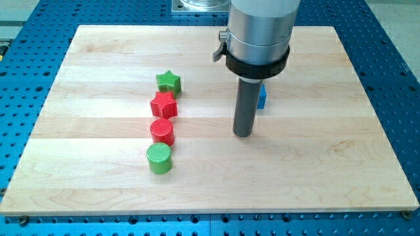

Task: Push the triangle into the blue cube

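My tip (243, 134) rests on the wooden board, a little right of centre. A blue block (262, 97) sits just behind the rod to its upper right; the rod hides most of it, so its shape is unclear. It is above and slightly right of my tip, and whether it touches the rod cannot be told. No triangle-shaped block is visible in the view.
A column of blocks stands left of centre: a green star (168, 82), a red star (163, 105), a red cylinder (162, 131) and a green cylinder (159, 158). The wooden board (328, 164) lies on a blue perforated table (400, 78).
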Robot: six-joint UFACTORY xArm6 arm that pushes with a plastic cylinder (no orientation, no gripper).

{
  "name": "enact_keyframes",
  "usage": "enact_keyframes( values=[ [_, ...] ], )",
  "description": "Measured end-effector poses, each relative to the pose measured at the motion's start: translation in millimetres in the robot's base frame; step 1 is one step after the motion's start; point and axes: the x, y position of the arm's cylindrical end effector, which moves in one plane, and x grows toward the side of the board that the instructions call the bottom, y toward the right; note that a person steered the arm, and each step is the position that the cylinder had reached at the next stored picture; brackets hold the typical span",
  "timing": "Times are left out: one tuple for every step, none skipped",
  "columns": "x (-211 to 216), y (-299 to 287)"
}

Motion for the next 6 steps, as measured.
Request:
enact_keyframes(
  values=[
    [0,0],
    [0,0],
    [13,-1],
    [38,37],
    [3,79],
    [-70,99]
  ],
)
